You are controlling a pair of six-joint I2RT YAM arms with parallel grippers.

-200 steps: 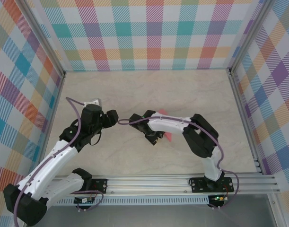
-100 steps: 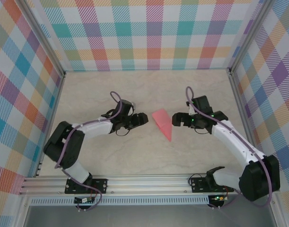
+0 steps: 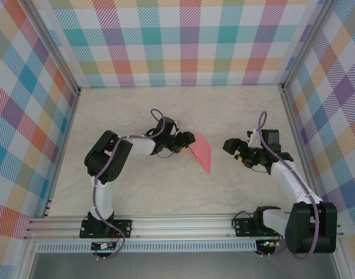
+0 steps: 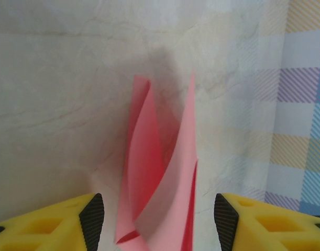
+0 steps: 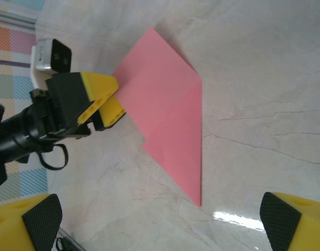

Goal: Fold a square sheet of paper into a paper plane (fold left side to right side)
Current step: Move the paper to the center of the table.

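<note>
Paper plane, seen from above, lies near the middle of the counter as a narrow pink wedge pointing toward the arms; the left pincer is at its far left corner, and the right pincer is well apart to the right, jaws spread and empty. From the left wrist, the pads stand either side of the paper's end with a gap on each side, gripping nothing, and two flaps lift apart. From the right wrist the wedge shows layered folds, so the early folds look done; I judge the left-onto-right fold is not yet made.
</note>
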